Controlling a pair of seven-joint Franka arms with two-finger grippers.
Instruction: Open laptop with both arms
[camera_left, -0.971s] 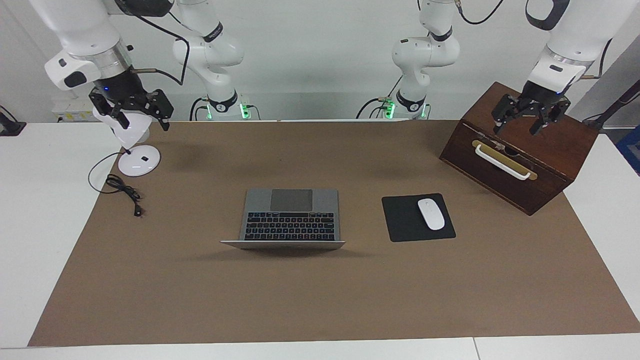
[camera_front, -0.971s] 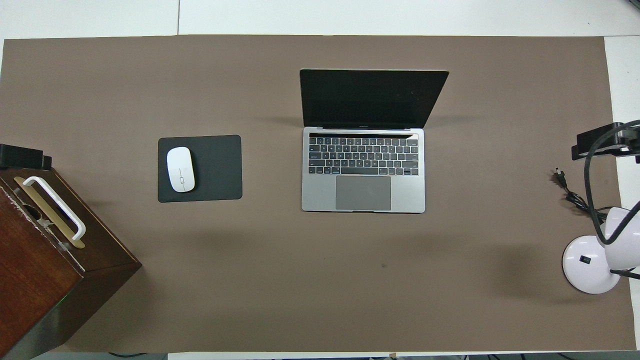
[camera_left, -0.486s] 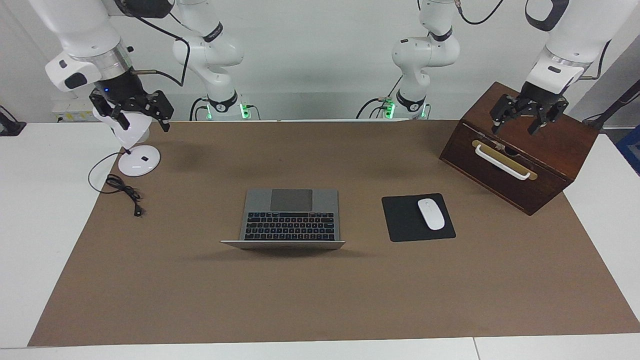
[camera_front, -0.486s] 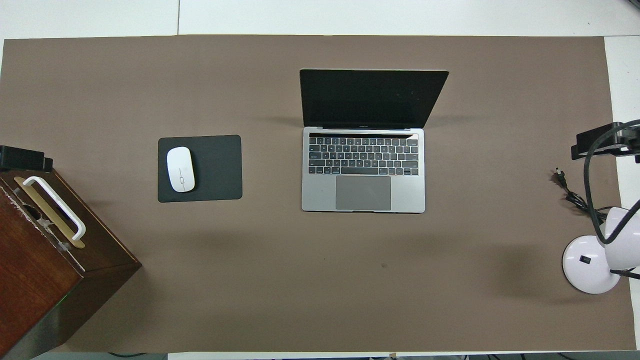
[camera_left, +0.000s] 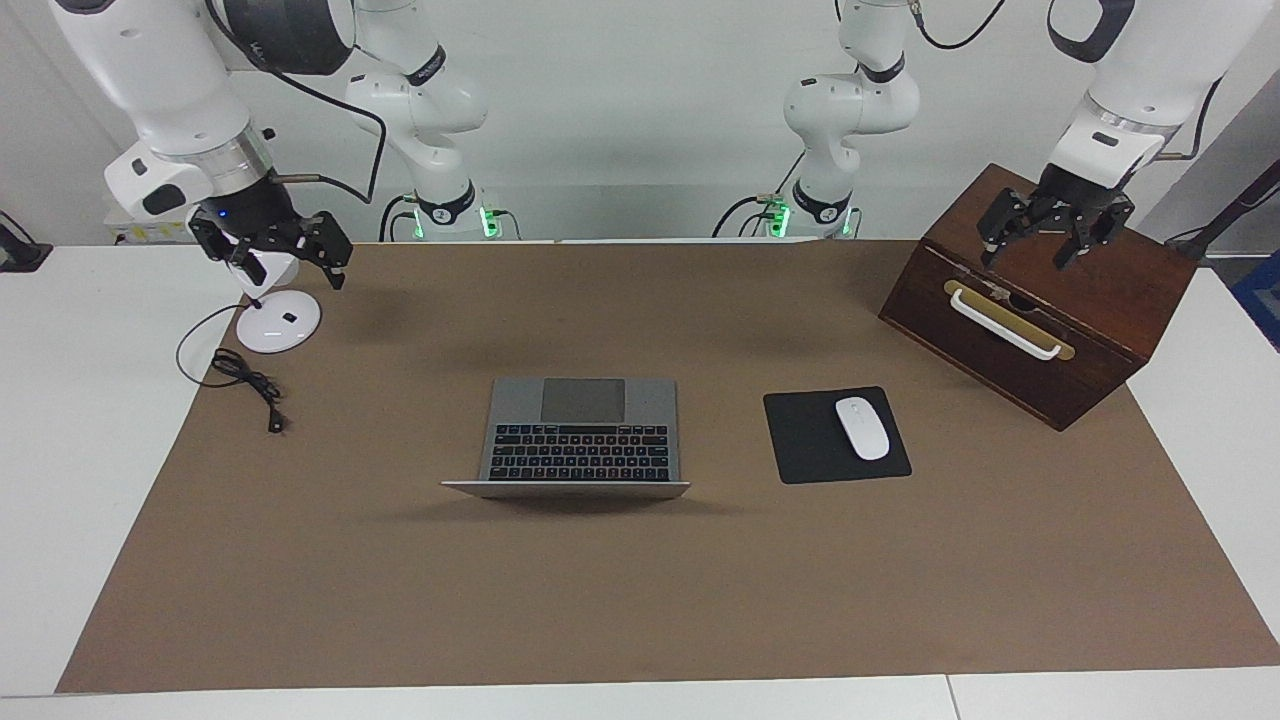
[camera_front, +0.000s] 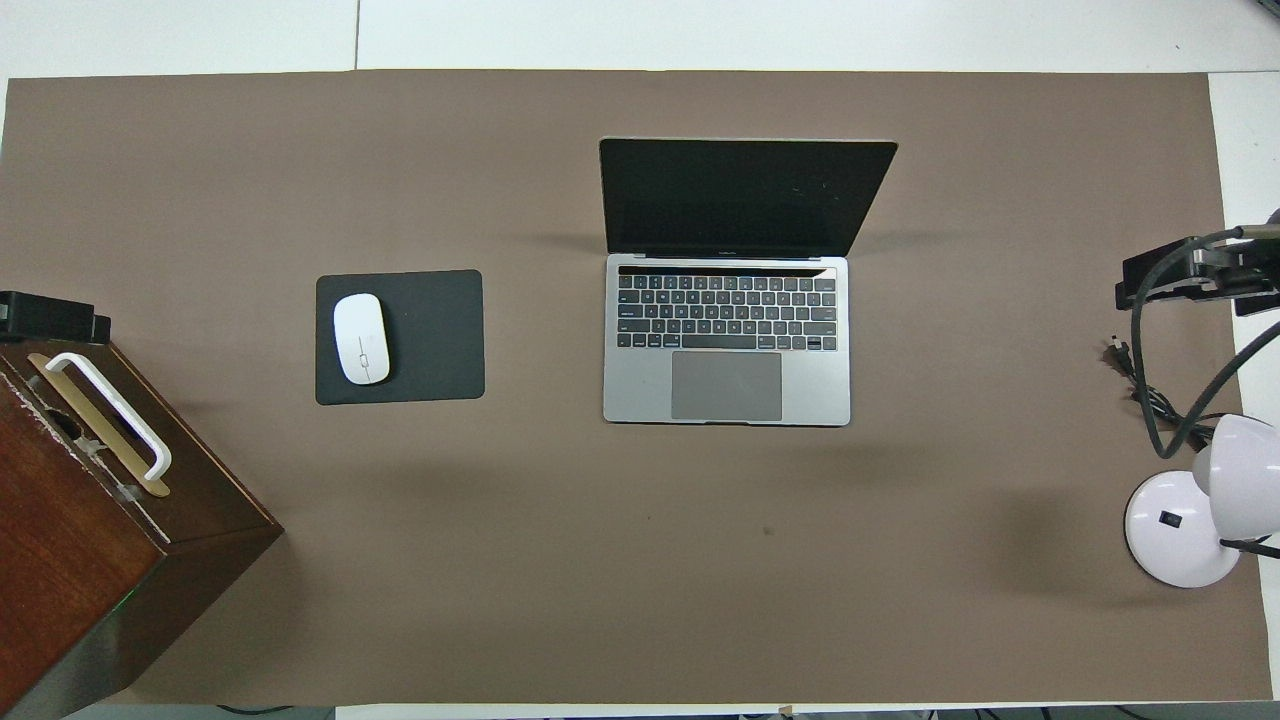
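Note:
The silver-grey laptop (camera_left: 583, 430) stands open in the middle of the brown mat, lid raised, keys and trackpad showing. In the overhead view the laptop (camera_front: 727, 340) has a dark screen. My right gripper (camera_left: 285, 262) hangs open and empty in the air over the white desk lamp, at the right arm's end of the table; it also shows in the overhead view (camera_front: 1190, 275). My left gripper (camera_left: 1035, 245) hangs open and empty over the wooden box, and only its black tip (camera_front: 50, 315) shows from overhead. Both grippers are well apart from the laptop.
A black mouse pad (camera_left: 836, 435) with a white mouse (camera_left: 862, 428) lies beside the laptop toward the left arm's end. A dark wooden box (camera_left: 1040, 300) with a white handle stands there too. A white desk lamp (camera_left: 277, 320) and its black cable (camera_left: 245, 385) lie at the right arm's end.
My right gripper has sunk a little and shifted slightly toward the table's middle, over the lamp. My left gripper has barely moved. The laptop has not changed.

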